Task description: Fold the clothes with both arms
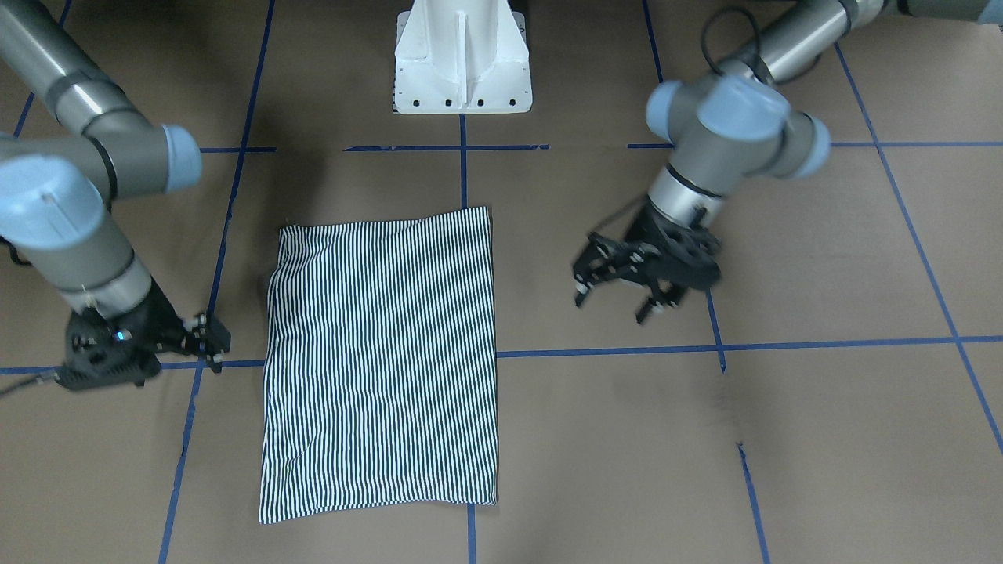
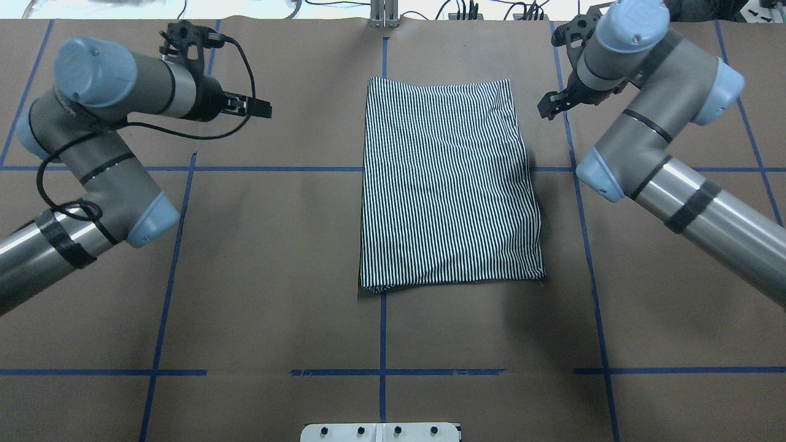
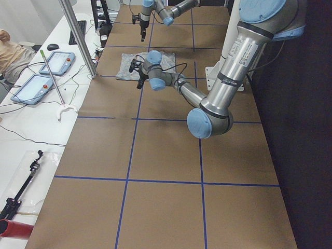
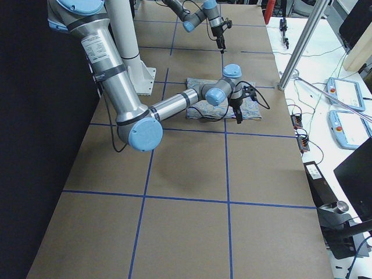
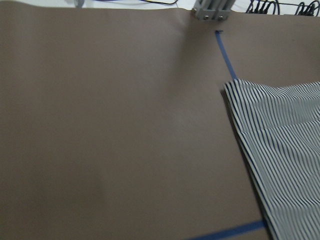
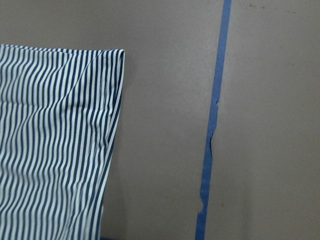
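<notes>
Bare table (image 2: 276, 245) left, right of shirt (image 2: 448, 184). My left gripper (image 2: 263, 109), right gripper (image 2: 548, 105) flank it, apart. Pedestal (image 2: 381, 432) near centre.

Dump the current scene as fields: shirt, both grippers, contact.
shirt: striped, folded into a flat rectangle on the table
collar, sleeves: not visible
left gripper: open, empty, well off one long edge of the shirt
right gripper: open, empty, close beside the opposite long edge, not touching
contact: neither gripper touches the shirt
</notes>
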### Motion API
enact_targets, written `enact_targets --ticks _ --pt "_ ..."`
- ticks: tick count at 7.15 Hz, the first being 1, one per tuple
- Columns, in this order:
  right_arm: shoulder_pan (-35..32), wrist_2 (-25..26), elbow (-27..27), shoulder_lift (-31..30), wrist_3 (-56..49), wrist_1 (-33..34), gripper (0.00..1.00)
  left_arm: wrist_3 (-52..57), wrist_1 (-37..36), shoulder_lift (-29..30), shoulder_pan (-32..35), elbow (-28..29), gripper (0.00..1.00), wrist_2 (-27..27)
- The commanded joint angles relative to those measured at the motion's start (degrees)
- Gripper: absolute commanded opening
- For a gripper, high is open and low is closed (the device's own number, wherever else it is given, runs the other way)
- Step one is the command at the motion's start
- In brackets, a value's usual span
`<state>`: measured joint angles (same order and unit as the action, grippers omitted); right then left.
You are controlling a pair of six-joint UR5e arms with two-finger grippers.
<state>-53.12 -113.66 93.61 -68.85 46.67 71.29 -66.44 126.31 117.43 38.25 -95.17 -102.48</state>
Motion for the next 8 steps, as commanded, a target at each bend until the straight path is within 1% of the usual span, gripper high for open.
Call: enact_targets --ticks 1,2,3,4,5,6,7,8 --pt "3.6 -1.4 18.0 -11.9 16.8 -0.9 1.0 -14.4 -2.4 -1.0 -11.8 -5.8 1.0 8.5" --pt "6.7 0.3 21.7 -13.4 26.4 -1.5 1.0 -20.5 -2.4 -0.4 -16.1 -5.7 1.0 12.3" --pt "11.5 7.2 21.7 -14.1 34.5 -7.4 1.0 -24.7 -2.3 -0.4 -18.4 -5.7 1.0 13.8" --pt "14.2 11.5 21.9 -15.0 40.4 -10.7 0.99 -26.6 -2.3 -0.4 -18.9 -5.3 0.98 14.6" --pt "16.5 14.3 22.2 -15.2 47.8 -11.7 0.96 -29.9 -2.3 -0.4 -19.4 -4.8 0.89 14.9" --pt "19.9 20.2 22.2 -16.1 52.3 -15.6 0.95 -34.0 -2.3 0.1 -21.4 -4.1 0.79 16.2" --pt "20.4 21.5 22.2 -16.3 52.4 -16.1 0.96 -35.7 -2.2 1.4 -21.8 -1.6 0.69 17.9" --pt "20.4 21.6 22.2 -16.3 52.4 -16.0 0.96 -36.4 -2.3 2.5 -21.8 -0.5 0.65 17.9"
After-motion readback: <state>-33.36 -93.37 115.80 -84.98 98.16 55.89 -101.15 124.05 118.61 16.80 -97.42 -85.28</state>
